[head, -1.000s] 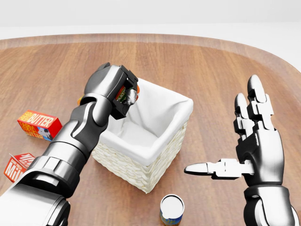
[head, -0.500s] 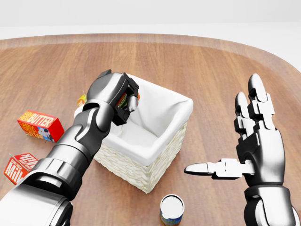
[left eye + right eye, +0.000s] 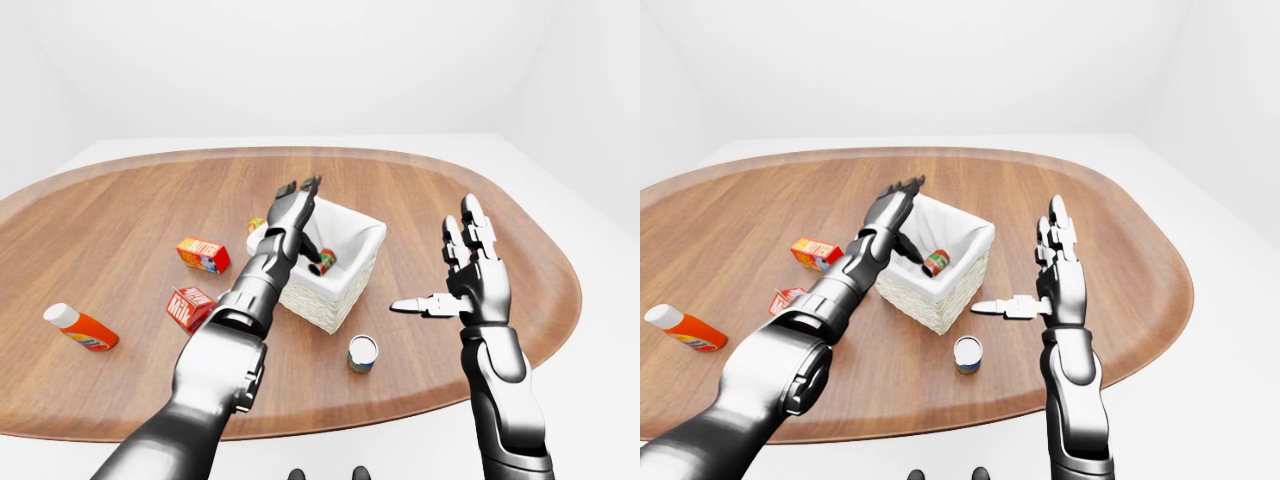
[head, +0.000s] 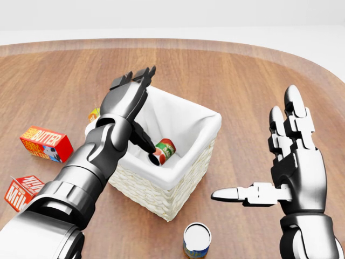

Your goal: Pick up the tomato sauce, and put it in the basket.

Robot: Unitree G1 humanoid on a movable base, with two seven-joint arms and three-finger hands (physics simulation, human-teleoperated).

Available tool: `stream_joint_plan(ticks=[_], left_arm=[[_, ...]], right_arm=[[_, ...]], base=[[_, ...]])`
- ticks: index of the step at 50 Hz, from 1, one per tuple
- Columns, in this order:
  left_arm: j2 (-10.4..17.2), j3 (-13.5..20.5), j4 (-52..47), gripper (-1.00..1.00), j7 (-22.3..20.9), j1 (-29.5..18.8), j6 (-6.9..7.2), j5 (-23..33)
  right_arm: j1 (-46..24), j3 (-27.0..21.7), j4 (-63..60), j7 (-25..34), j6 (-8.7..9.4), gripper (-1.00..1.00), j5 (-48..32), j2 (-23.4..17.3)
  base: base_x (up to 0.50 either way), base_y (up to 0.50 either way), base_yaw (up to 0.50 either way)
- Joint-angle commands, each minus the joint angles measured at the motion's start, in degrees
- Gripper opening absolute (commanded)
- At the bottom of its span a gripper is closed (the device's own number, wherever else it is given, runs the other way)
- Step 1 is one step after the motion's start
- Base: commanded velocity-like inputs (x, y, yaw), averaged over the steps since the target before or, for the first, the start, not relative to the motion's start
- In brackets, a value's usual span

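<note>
In the head view, the tomato sauce [image 4: 163, 150] lies inside the basket [image 4: 191, 162], mid-table [image 4: 226, 75]. A tin [image 4: 197, 240] stands at the basket's 6 o'clock. The butter box [image 4: 45, 143] and milk carton [image 4: 21, 190] lie at its 9 and 8 o'clock; a bottle [image 3: 80, 326] lies farther out.

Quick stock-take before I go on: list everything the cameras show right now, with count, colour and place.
Red-labelled tomato sauce can: 1, red and green, inside the basket.
White-lined wicker basket: 1, cream, mid-table.
Silver-topped blue can: 1, upright, below the basket in the head view.
Orange butter box: 1, left of the basket.
Red milk carton: 1, lower left.
Orange bottle with white cap: 1, lying far left.
Oval wooden table: 1, brown.
Left hand: open above the basket.
Right hand: open, at right.
</note>
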Motion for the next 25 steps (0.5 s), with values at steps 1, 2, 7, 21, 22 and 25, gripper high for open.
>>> stream_joint_plan(ticks=[1, 2, 7, 21, 22, 25], left_arm=[[-0.1, 0.0, 0.1, 1.00, 0.5, 0.0, 0.00, 0.0], [-0.1, 0.0, 0.0, 1.00, 0.5, 0.2, 0.00, -0.1], [0.0, 0.1, 0.1, 1.00, 0.4, 0.1, 0.00, -0.1], [0.0, 0.4, -2.5, 1.00, -0.7, 0.5, 0.00, -1.4], [0.1, 0.4, -2.8, 1.00, -0.8, 0.5, 0.00, -1.6], [0.0, 0.4, -5.0, 1.00, -1.7, 0.9, 0.00, -2.4]], right_arm=[[0.0, -0.1, 0.1, 0.0, 0.00, 1.00, 0.1, 0.0], [-0.1, -0.1, 0.3, 0.0, 0.00, 1.00, 0.0, 0.0], [-0.2, 0.0, 0.7, 0.0, 0.00, 1.00, 0.0, 0.0], [-0.6, 0.0, 1.9, -0.1, 0.00, 1.00, 0.0, -0.1], [-0.6, 0.0, 1.9, -0.1, 0.00, 1.00, 0.0, -0.1], [-0.5, 0.1, 1.7, -0.1, 0.00, 1.00, -0.1, -0.1]], base=[[0.00, 0.00, 0.00], [0.00, 0.00, 0.00], [0.00, 0.00, 0.00], [0.00, 0.00, 0.00], [0.00, 0.00, 0.00], [0.00, 0.00, 0.00]])
